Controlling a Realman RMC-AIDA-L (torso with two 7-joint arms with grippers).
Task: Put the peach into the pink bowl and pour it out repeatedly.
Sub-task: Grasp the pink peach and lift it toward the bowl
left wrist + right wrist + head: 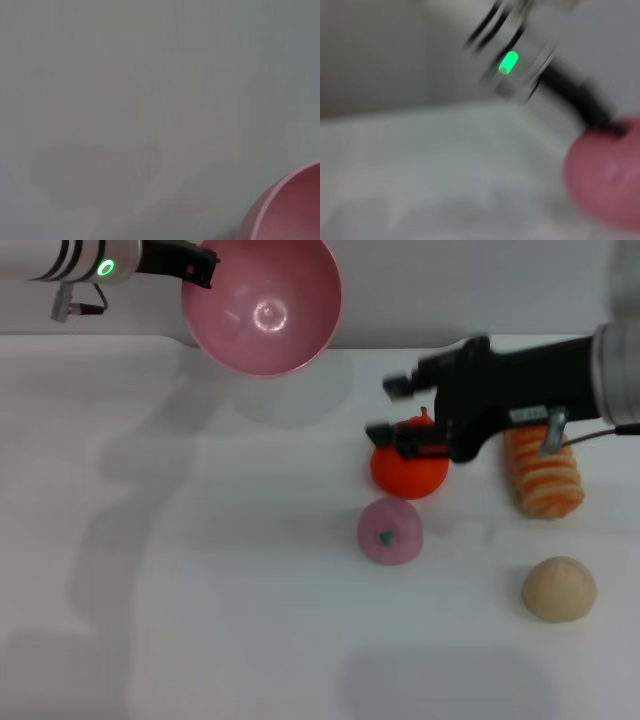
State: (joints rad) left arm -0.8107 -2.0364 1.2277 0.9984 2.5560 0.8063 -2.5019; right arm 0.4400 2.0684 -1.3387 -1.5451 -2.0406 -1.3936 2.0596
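Observation:
The pink bowl [262, 305] is held up off the table at the back left, tipped so its empty inside faces me. My left gripper [200, 265] is shut on its rim. The bowl's edge shows in the left wrist view [287, 210] and, blurred, in the right wrist view [607, 175]. The peach [390, 531] lies on the white table, stem up, in front of the red-orange fruit. My right gripper [392, 410] is open and empty, hovering over the red-orange fruit, behind and above the peach.
A red-orange fruit [410, 472] sits just behind the peach, partly under the right gripper. An orange-and-white striped item [545, 478] lies to the right. A beige rough ball [558, 588] sits at the front right. The table's back edge [100, 336] runs behind.

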